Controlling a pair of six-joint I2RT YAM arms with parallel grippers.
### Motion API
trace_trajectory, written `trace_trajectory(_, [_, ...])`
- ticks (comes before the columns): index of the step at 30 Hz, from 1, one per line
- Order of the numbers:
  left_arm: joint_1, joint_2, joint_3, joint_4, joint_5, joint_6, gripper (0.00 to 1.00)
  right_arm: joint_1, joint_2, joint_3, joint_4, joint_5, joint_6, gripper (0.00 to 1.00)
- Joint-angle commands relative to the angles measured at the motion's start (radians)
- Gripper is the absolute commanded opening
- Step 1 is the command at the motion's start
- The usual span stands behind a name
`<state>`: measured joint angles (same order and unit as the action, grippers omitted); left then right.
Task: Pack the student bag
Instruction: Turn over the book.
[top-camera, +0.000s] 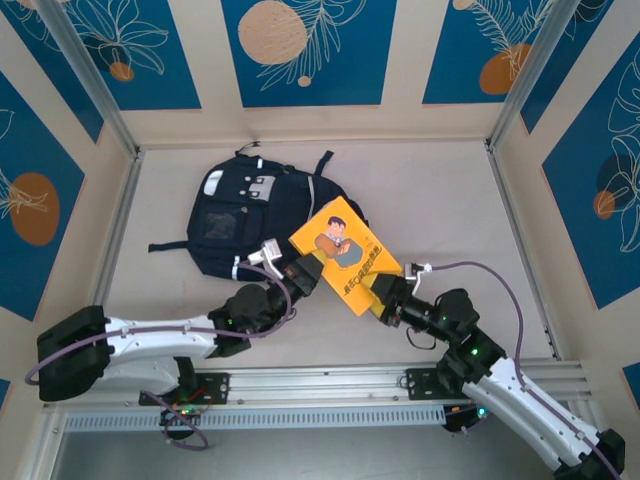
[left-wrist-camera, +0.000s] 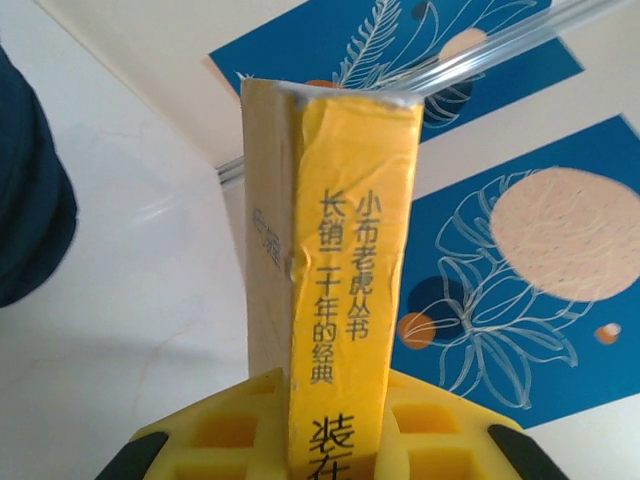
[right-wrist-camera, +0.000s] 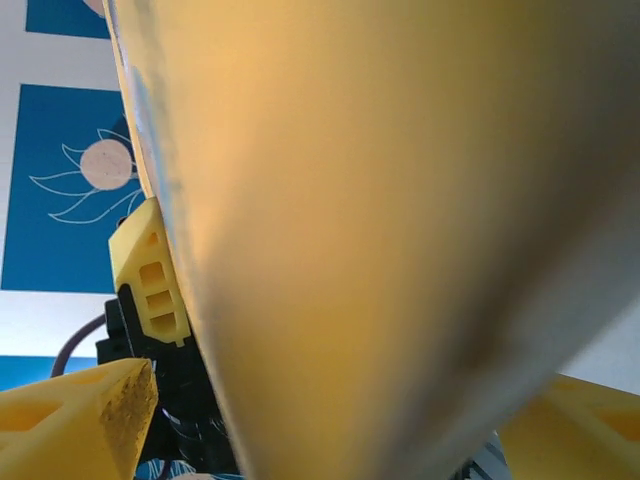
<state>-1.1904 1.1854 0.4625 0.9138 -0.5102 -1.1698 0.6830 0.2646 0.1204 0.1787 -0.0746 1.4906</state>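
The student bag (top-camera: 255, 218), dark navy with white patches, lies flat at the table's back left; its edge also shows in the left wrist view (left-wrist-camera: 28, 200). A yellow book (top-camera: 345, 255) hangs tilted above the table just right of the bag. My left gripper (top-camera: 305, 272) is shut on the book's lower left edge, and its yellow fingers (left-wrist-camera: 225, 425) clamp the spine (left-wrist-camera: 350, 270). My right gripper (top-camera: 385, 297) sits at the book's lower right corner. There the book's cover (right-wrist-camera: 380, 230) lies between spread fingers (right-wrist-camera: 95, 420), with a gap beside the left one.
Beige walls with blue leaf panels (top-camera: 300, 50) close the table on three sides, with metal posts (top-camera: 90, 75) at the back corners. A metal rail (top-camera: 330, 382) carrying both arm bases runs along the near edge. Bare tabletop (top-camera: 440, 200) lies right of the bag.
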Motion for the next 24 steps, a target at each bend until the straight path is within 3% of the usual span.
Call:
trace_trajectory(1, [0.004,-0.001,0.036,0.216,-0.019,-0.082,0.0,0.025,-0.009,-0.011,0.121,0.123,0.014,0.87])
trace_trajectory(6, [0.003,0.0,0.033,0.212,-0.031,-0.094,0.0,0.046,-0.011,-0.028,0.238,0.211,-0.046,0.87])
trace_trajectory(11, [-0.009,0.001,0.027,0.206,-0.043,-0.107,0.0,0.089,-0.011,-0.041,0.371,0.354,-0.144,0.8])
trace_trajectory(14, [-0.014,0.009,0.018,0.212,-0.054,-0.105,0.0,0.093,-0.005,-0.018,0.387,0.366,-0.178,0.64])
trace_trajectory(17, [-0.015,0.013,0.012,0.214,-0.05,-0.091,0.0,0.094,-0.007,0.001,0.354,0.362,-0.185,0.37])
trace_trajectory(19, [-0.015,0.012,0.01,0.21,-0.033,-0.073,0.13,0.093,-0.009,0.011,0.298,0.358,-0.18,0.17])
trace_trajectory(21, [-0.015,0.006,0.014,0.212,-0.001,-0.033,0.28,0.092,-0.011,0.012,0.252,0.355,-0.17,0.03])
trace_trajectory(24, [-0.014,-0.028,-0.006,0.211,0.043,0.039,0.48,0.085,-0.033,0.012,0.187,0.326,-0.183,0.0])
